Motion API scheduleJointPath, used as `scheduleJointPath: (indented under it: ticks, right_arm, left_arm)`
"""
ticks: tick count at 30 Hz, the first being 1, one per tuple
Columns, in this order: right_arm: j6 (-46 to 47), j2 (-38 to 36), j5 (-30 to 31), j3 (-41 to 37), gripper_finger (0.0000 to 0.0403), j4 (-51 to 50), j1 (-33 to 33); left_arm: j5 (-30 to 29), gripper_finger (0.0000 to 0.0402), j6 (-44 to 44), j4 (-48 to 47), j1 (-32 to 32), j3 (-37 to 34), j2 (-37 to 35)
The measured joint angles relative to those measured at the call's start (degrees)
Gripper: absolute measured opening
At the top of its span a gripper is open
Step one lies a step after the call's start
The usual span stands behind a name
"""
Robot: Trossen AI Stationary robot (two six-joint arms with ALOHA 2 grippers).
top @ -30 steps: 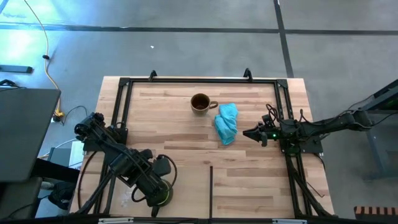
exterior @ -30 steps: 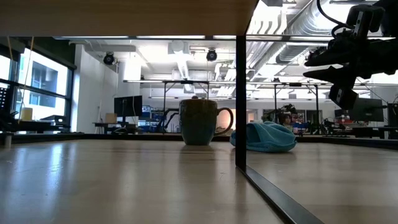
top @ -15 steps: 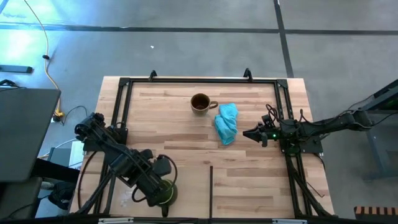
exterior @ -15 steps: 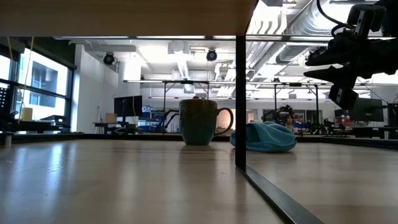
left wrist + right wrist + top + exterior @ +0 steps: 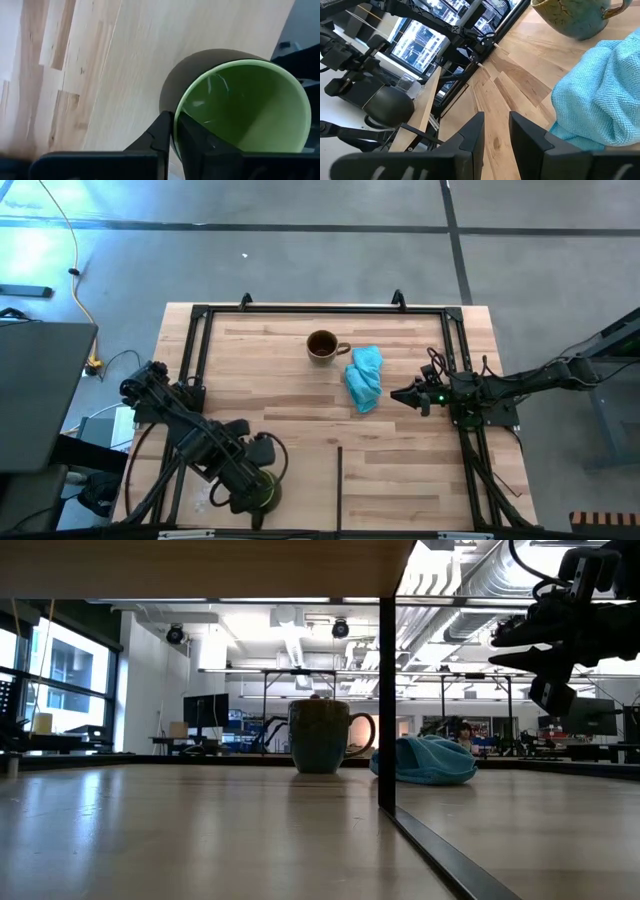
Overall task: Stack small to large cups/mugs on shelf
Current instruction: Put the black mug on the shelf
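My left gripper (image 5: pixel 258 492) is over the shelf's middle, shut on the green mug (image 5: pixel 240 107), whose outside is dark. Faint clear glints (image 5: pixel 216 82) show inside the mug; I cannot tell whether they are the clear cup. The brown mug (image 5: pixel 322 346) stands upright on its base on the wood at the far middle, handle toward the right; it also shows in the low view (image 5: pixel 320 736). The shelf (image 5: pixel 410 485) is one plain pale board with a black bar along its right edge. My right gripper (image 5: pixel 398 395) hovers right of the light-blue cloth, slightly open and empty. My left gripper holds the green mug by its rim (image 5: pixel 175 120), one finger inside the mug (image 5: pixel 192 142) and one outside (image 5: pixel 160 135). The mug's mouth faces up toward the wrist camera. Whether its base rests on the wood I cannot tell.
A crumpled light-blue cloth (image 5: pixel 364 377) lies between the brown mug and my right gripper. Black metal frame rails (image 5: pixel 320 310) run round the wooden top. A dark upright post (image 5: pixel 387 700) stands in the low view under the upper plank.
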Motion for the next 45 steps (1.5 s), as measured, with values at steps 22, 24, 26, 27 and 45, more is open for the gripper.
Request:
scheduleJointPath:
  ticks: [22,24,26,27,45]
  right_arm:
    - [0.0,0.0,0.8,0.0,0.0081,-0.1,0.0]
    - [-0.4,0.0,0.8,0.0,0.0081,-0.4,0.0]
    - [-0.4,0.0,0.8,0.0,0.0081,-0.6,0.0]
    - [-0.4,0.0,0.8,0.0,0.0081,-0.8,0.0]
    - [-0.5,0.0,1.1,0.0,0.0081,-1.3,0.0]
  left_arm:
    - [1.0,0.0005,2.7,0.0,0.1,-2.7,-0.8]
    - [1.0,0.0006,2.7,0.0,0.1,-2.7,-0.8]
    - [1.1,0.0006,2.7,0.0,0.1,-2.8,-0.9]
    - [1.2,0.0005,2.7,0.0,0.1,-2.8,-1.0]
    - [1.9,0.0002,2.6,0.1,0.0,-2.9,-1.7]
